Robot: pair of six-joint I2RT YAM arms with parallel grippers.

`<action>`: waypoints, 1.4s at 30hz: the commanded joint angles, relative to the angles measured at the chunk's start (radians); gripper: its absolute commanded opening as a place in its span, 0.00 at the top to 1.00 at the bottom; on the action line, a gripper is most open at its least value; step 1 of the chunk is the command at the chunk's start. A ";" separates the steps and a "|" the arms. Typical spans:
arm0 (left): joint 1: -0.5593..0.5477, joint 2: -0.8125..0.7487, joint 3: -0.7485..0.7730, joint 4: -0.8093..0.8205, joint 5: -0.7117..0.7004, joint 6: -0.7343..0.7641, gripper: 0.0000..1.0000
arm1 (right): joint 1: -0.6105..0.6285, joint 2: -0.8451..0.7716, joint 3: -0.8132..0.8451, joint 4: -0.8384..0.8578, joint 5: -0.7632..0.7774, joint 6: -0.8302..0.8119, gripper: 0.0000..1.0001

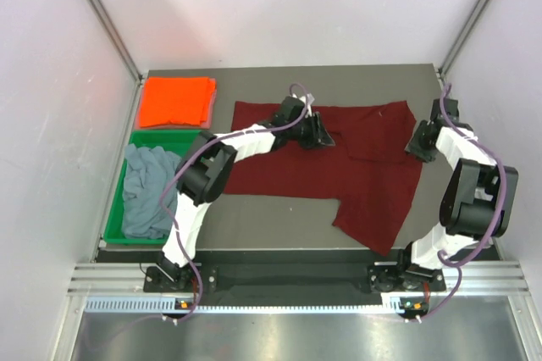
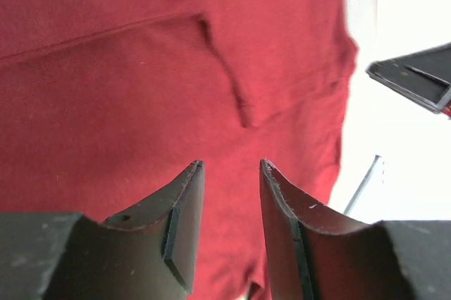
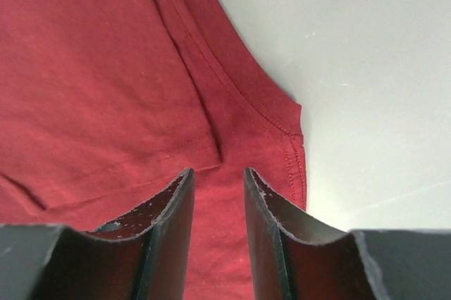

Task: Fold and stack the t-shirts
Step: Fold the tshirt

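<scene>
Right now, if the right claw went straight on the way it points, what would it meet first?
Probably the dark maroon red cloth t-shirt, near its stitched hem; the right claw points at it. Depth unclear.

Top camera looks down on everything; both wrist cameras sit close over the maroon shirt (image 1: 339, 173)

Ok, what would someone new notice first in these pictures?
The dark maroon t-shirt sprawled across the middle, with the left pincer and right pincer over its far side. At the far left lies a folded bright orange shirt, and nearer, a crumpled grey-blue shirt fills the green tray.
</scene>
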 commanded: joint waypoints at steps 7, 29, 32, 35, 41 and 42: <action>-0.044 0.094 0.085 0.145 0.017 -0.045 0.57 | -0.007 0.043 -0.049 0.132 -0.069 0.032 0.70; -0.059 0.186 0.149 0.180 0.026 -0.075 0.56 | -0.007 0.085 -0.063 0.178 -0.079 0.030 0.96; -0.064 0.189 0.154 0.180 0.021 -0.074 0.56 | -0.007 0.073 -0.055 0.170 -0.083 0.032 0.96; -0.065 0.194 0.163 0.174 0.018 -0.080 0.56 | -0.007 0.065 -0.054 0.161 -0.088 0.033 0.94; -0.076 0.214 0.186 0.171 0.015 -0.102 0.56 | -0.007 0.060 -0.052 0.152 -0.089 0.032 0.83; -0.081 0.215 0.186 0.171 0.014 -0.103 0.56 | -0.005 0.060 -0.052 0.150 -0.089 0.030 0.82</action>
